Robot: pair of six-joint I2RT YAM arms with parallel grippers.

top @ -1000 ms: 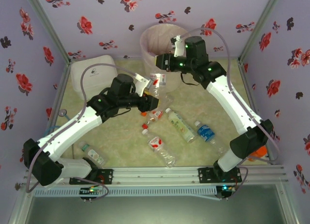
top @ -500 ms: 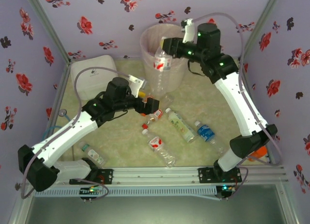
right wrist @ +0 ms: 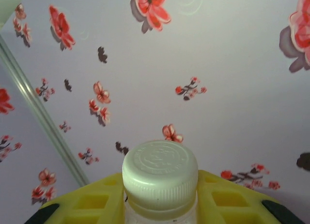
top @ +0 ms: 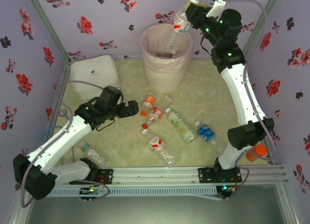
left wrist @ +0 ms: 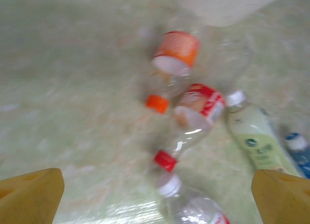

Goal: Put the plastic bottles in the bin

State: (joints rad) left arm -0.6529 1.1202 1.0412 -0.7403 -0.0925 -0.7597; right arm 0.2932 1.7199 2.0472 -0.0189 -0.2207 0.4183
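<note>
Since half a second ago the right arm has swung up and back. The right gripper (top: pixel 193 11) is now high over the bin (top: pixel 162 71), jaws pinching a clear red-label bottle (top: pixel 178 25) just under its white cap (right wrist: pixel 160 171). The bottle is tilted, base above the bin mouth. The left gripper (top: pixel 131 107) has pulled back left, jaws spread, empty. Other bottles (top: pixel 160 145) lie loose on the table (top: pixel 121 136) in front of the bin.
</note>
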